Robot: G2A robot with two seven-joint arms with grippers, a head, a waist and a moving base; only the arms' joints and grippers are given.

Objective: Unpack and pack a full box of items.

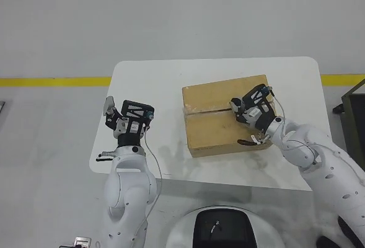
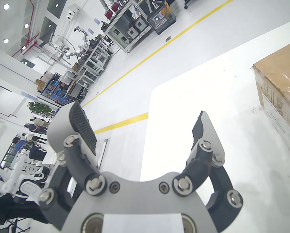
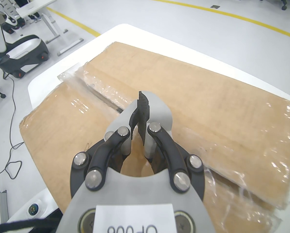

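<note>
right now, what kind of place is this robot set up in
Probably a robotics lab or workshop hall: yellow floor lines, racks full of equipment, and other robot arms on benches beyond the table.

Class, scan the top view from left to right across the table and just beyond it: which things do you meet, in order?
First the left gripper → cardboard box → dark unit on the floor past the table.
</note>
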